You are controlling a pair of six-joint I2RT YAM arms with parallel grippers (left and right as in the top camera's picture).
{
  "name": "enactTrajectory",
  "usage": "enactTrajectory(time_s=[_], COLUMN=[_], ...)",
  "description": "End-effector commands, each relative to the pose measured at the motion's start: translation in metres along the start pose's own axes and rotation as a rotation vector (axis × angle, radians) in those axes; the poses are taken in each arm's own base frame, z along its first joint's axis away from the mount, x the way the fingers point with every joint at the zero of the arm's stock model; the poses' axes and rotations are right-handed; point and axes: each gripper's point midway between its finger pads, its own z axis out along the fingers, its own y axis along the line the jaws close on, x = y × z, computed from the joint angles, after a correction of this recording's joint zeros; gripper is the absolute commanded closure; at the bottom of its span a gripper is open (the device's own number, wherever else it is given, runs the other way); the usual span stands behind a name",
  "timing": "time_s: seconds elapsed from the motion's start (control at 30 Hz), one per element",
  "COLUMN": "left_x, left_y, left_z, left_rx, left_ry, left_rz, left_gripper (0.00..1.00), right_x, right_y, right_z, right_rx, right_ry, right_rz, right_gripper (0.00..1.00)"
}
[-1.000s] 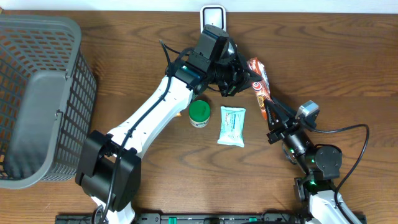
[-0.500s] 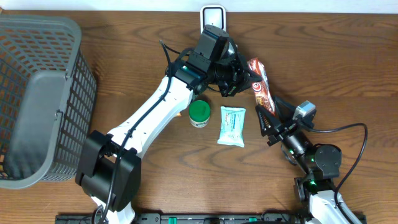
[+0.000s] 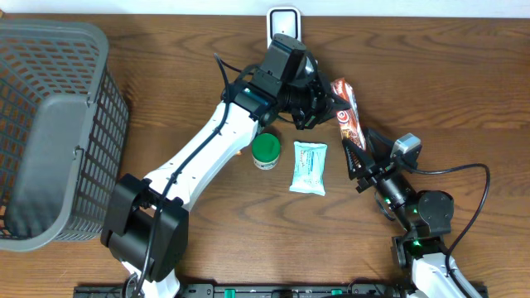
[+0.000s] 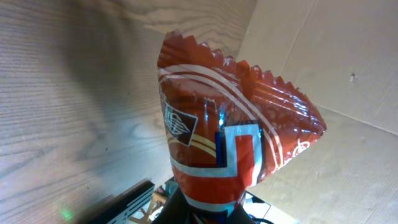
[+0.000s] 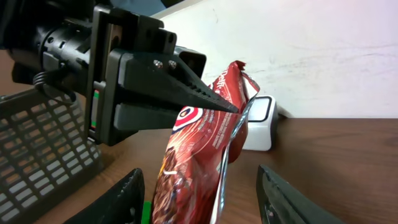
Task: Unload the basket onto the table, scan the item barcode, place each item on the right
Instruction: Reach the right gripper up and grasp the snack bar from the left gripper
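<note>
Red crinkled foil snack packet (image 4: 211, 143): glossy. Brown wood-grain table (image 3: 464, 74): smooth, matt. Grey lattice plastic basket (image 3: 108, 116): matt. Green plastic lid (image 3: 266, 147): smooth.

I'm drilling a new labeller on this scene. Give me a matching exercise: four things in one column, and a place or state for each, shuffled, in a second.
Things:
1. red snack packet
2. green-lidded jar
3. pale wipes packet
4. grey basket

Places or states:
A. lying flat, just right of the green-lidded jar
B. at the table's left edge
C. pinched in the left claw
D. standing just left of the pale wipes packet

Pairs: 1-C, 2-D, 3-A, 4-B
</note>
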Motion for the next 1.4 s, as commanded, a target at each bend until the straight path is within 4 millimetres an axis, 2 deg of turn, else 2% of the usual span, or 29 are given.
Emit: enactTrajectory(time_s=[0.0, 0.2, 0.27, 0.33, 0.4, 0.47, 0.73, 0.77, 0.83, 1.03, 1.2, 1.23, 1.37], left_x=[0.008, 0.01, 0.01, 0.011, 0.011, 0.011, 0.008, 0.006, 0.004, -0.009, -0.027, -0.03, -0.042], left_y=[-0.006, -0.006, -0.006, -0.006, -0.006, -0.006, -0.008, -0.013, -0.021, -0.045, -0.05, -0.05, -0.058], left_z=[0.0, 0.001, 0.001, 0.001, 0.001, 0.001, 0.001, 0.0, -0.002, -0.014, -0.028, -0.031, -0.045], left_rx=[0.012, 0.012, 0.012, 0.012, 0.013, 0.013, 0.021, 0.038, 0.064, 0.151, 0.175, 0.177, 0.218], left_ry=[0.02, 0.03, 0.03, 0.031, 0.032, 0.032, 0.017, 0.01, -0.002, -0.06, -0.106, -0.114, -0.138], left_rz=[0.004, 0.0, 0.0, -0.001, 0.0, 0.0, 0.056, 0.114, 0.19, 0.327, 0.338, 0.337, 0.361], left_gripper=[0.93, 0.93, 0.93, 0.93, 0.92, 0.93, 0.93, 0.76, 0.67, 0.61, 0.6, 0.56, 0.55], right_x=[-0.01, -0.011, -0.011, -0.01, -0.01, -0.011, -0.008, -0.007, -0.005, 0.009, 0.022, 0.024, 0.03], right_y=[-0.002, -0.005, -0.007, -0.008, -0.008, -0.008, -0.009, -0.009, -0.01, -0.023, -0.03, -0.034, -0.051], right_z=[0.003, 0.009, 0.012, 0.014, 0.015, 0.015, 0.015, 0.015, 0.015, 0.014, 0.015, 0.015, 0.015], right_rx=[0.015, 0.018, 0.02, 0.022, 0.021, 0.021, 0.025, 0.026, 0.029, 0.091, 0.119, 0.139, 0.225], right_ry=[-0.026, -0.019, -0.013, -0.008, -0.009, -0.01, 0.002, 0.005, 0.013, 0.071, 0.142, 0.159, 0.222], right_rz=[-0.021, -0.018, -0.015, -0.013, -0.013, -0.014, -0.062, -0.06, -0.057, -0.078, -0.094, -0.1, -0.148], right_gripper=[0.47, 0.5, 0.59, 0.8, 0.85, 0.99, 0.99, 0.99, 0.99, 0.99, 0.99, 0.99, 0.99])
